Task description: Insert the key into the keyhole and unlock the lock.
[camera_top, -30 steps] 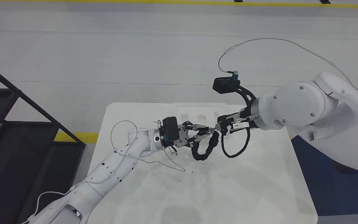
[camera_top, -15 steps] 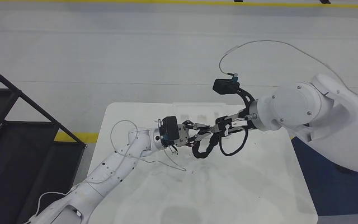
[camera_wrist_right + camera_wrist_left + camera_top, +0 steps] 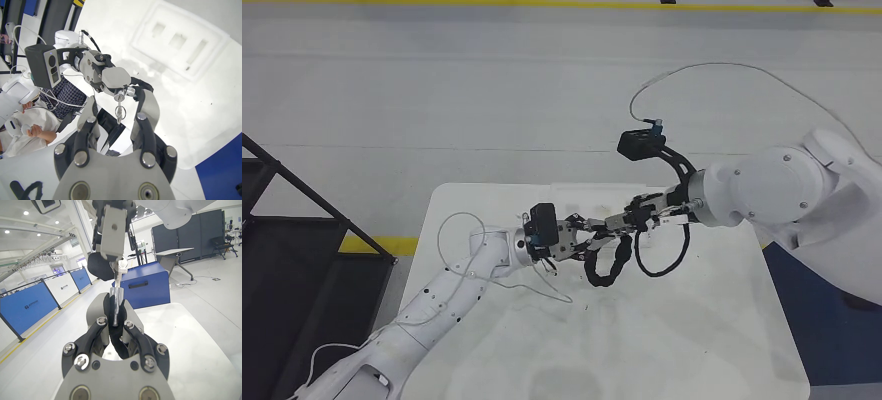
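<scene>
My left gripper is shut on the lock, a black cable lock with a silver cylinder. The key sits with its blade in the keyhole, its head and ring sticking out. My right gripper is open, its fingers wide apart on either side of the key and not touching it. In the top view both grippers meet above the table's middle: left gripper, right gripper, with the lock's black cable hanging in a loop below them.
A white foam tray with several recesses lies on the white table at the back. A black rack stands off the table's left side. A blue box stands beyond the table.
The right gripper has shifted a little toward the left gripper and its wrist has turned slightly. The left gripper still holds the lock in about the same place.
</scene>
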`<state>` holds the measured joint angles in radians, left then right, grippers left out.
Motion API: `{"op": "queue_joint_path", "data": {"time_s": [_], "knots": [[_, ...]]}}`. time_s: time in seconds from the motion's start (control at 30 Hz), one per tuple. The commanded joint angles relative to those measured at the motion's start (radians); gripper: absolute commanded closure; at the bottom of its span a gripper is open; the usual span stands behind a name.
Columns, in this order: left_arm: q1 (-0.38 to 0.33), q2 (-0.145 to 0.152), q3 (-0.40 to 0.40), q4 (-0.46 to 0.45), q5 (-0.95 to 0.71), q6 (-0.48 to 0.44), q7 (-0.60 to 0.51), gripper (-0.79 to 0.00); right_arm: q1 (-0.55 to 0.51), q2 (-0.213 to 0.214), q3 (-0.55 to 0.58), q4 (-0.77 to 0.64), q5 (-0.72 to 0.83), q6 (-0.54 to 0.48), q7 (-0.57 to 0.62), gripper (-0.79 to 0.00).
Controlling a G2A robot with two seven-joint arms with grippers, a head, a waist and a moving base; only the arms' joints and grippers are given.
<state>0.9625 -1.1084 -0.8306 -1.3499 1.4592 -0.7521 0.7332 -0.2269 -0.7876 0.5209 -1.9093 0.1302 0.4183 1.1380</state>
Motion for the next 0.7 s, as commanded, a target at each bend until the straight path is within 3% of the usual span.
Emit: {"op": "queue_joint_path", "data": {"time_s": [0.0, 0.17, 0.27, 0.67], "knots": [[-0.012, 0.003, -0.013, 0.012, -0.023, -0.059, -0.021, 0.000, -0.020, 0.007, 0.014, 0.008, -0.027, -0.109, -0.027, -0.785], [-0.062, 0.014, -0.036, 0.026, -0.056, -0.260, -0.120, 0.000, -0.102, 0.032, 0.068, 0.010, -0.055, -0.417, -0.110, -0.785], [-0.086, 0.025, -0.020, 0.032, -0.084, -0.260, -0.166, 0.000, -0.153, 0.051, 0.091, 0.009, -0.118, -0.526, -0.116, -0.785], [-0.278, 0.120, 0.211, 0.074, -0.389, -0.260, -0.389, 0.000, -0.344, 0.087, 0.135, -0.023, -0.178, -0.627, -0.177, -0.785]]}}
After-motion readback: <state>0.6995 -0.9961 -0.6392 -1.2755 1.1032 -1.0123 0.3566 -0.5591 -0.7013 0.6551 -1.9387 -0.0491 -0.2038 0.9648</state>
